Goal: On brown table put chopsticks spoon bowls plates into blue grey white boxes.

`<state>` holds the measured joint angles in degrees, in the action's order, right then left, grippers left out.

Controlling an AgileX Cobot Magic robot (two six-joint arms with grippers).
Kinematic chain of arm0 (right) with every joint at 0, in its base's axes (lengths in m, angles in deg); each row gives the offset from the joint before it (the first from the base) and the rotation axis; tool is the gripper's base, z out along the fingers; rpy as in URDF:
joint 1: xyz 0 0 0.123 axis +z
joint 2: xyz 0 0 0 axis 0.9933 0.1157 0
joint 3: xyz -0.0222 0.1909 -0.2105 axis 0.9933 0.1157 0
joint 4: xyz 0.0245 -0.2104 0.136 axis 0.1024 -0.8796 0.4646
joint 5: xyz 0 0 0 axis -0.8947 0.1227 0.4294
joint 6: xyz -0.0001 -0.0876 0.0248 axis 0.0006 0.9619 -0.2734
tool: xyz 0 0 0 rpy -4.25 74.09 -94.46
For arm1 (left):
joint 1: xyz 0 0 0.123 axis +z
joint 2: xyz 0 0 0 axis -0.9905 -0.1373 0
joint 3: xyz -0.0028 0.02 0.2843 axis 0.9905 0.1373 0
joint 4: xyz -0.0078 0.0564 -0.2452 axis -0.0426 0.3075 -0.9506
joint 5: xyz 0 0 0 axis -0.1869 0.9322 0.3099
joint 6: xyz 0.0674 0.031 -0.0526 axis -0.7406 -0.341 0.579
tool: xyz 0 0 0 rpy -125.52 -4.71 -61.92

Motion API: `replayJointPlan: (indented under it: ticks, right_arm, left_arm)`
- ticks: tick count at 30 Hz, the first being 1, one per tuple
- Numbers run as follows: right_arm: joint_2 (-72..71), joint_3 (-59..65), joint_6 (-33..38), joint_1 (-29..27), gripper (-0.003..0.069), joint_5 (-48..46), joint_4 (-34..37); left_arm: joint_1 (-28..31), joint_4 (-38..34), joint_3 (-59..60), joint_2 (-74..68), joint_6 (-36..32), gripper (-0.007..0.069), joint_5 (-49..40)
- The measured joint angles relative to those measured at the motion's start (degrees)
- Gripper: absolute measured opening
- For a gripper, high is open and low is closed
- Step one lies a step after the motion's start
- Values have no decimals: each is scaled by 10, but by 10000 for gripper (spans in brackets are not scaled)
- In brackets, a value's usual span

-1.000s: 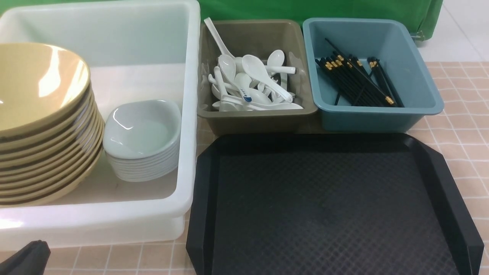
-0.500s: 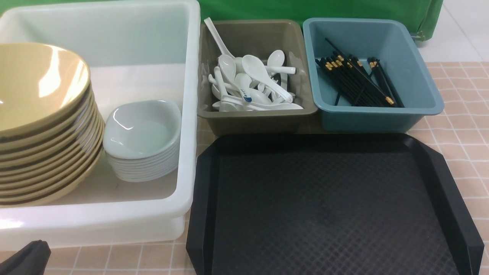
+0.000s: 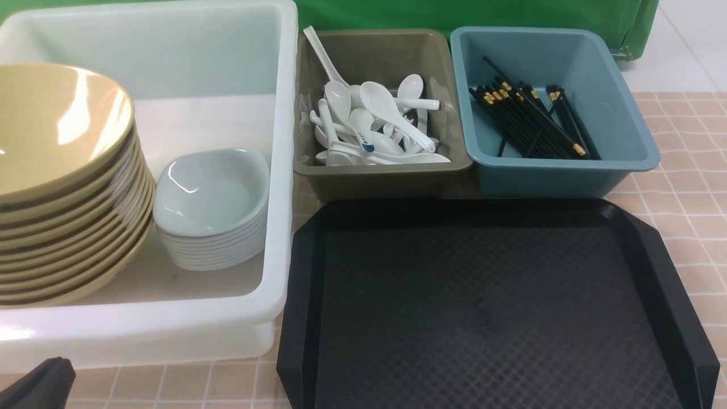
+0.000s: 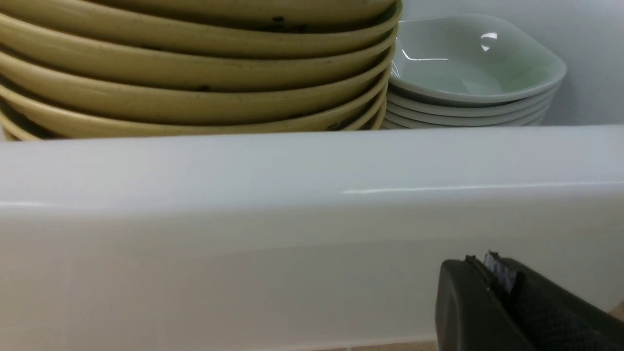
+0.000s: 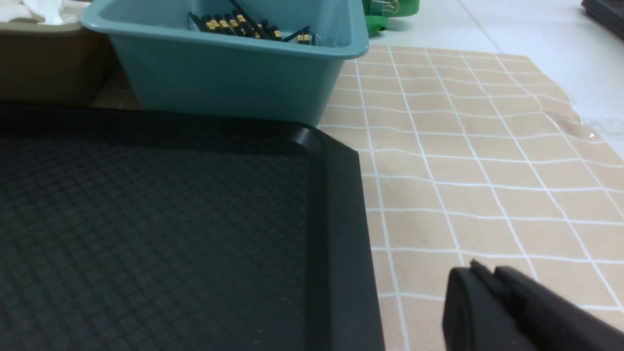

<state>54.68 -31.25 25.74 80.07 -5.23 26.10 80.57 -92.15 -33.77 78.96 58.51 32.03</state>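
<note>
Bowls (image 3: 59, 182) sit stacked in the left of our white tub (image 3: 281, 170), with the plates (image 3: 213, 207) piled just beside them on the right, touching the stack. Behind the black tray (image 3: 483, 307) stand the two smaller bins side by side: the olive-grey box (image 3: 380, 173) holds a heap of spoons (image 3: 375, 122), one handle leaning up over its far rim, and the teal-blue box (image 3: 562, 173) holds the chopsticks (image 3: 531, 122), lying in a loose bundle. All of it rests on the brown table (image 3: 687, 187). Our left gripper (image 4: 492, 273) hangs low outside the tub's near wall, close to the tabletop (only a dark corner of it shows in the front view), its two fingers pressed together with nothing between them. Our right gripper (image 5: 485, 278) sits low over the bare tiles just beside the tray's right edge, out of the front view's sight; its fingers are slightly apart, holding nothing.
</note>
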Motion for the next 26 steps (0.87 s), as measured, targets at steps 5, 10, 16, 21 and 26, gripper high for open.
replayJointPlan:
  ticks: [5,10,16,21,26]
  right_arm:
    - [0,0,0,0,100,0,0]
    - [0,0,0,0,104,0,0]
    - [0,0,0,0,108,0,0]
    - [0,0,0,0,112,0,0]
    - [0,0,0,0,121,0,0]
  left_arm:
    - [0,-1,0,0,0,4,0]
    - [0,-1,0,0,0,4,0]
    - [0,-1,0,0,0,4,1]
    - [0,-1,0,0,0,4,1]
    - [0,-1,0,0,0,4,1]
